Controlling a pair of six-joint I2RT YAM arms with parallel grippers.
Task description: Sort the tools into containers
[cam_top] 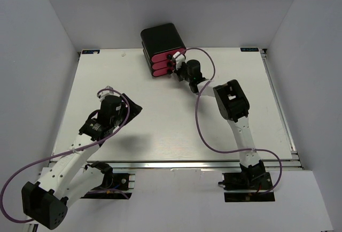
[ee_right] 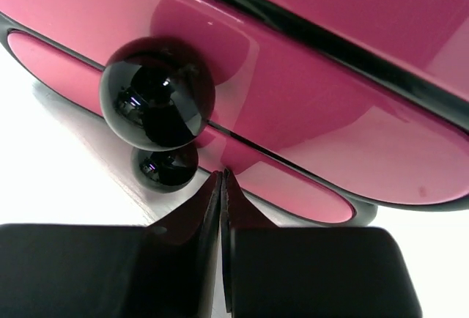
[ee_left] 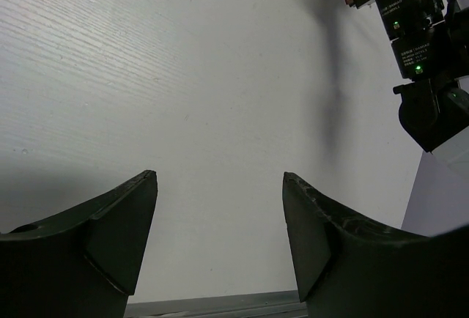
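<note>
The black chest (cam_top: 162, 38) stands at the far middle of the table, its three pink-red drawers (cam_top: 160, 64) facing the arms and all pushed in. My right gripper (cam_top: 177, 63) is at the drawer fronts. In the right wrist view its jaws (ee_right: 222, 175) are shut with nothing between them, just below and right of a black round knob (ee_right: 157, 92); a lower knob (ee_right: 167, 165) shows beneath it. My left gripper (cam_top: 130, 109) hovers over the table's left middle, open and empty (ee_left: 220, 179). No screwdriver or wrench is in view.
The white table (cam_top: 160, 130) has a metal rail along its near edge (cam_top: 176, 164). White walls enclose the table on three sides. Part of the right arm shows at the top right of the left wrist view (ee_left: 421, 47).
</note>
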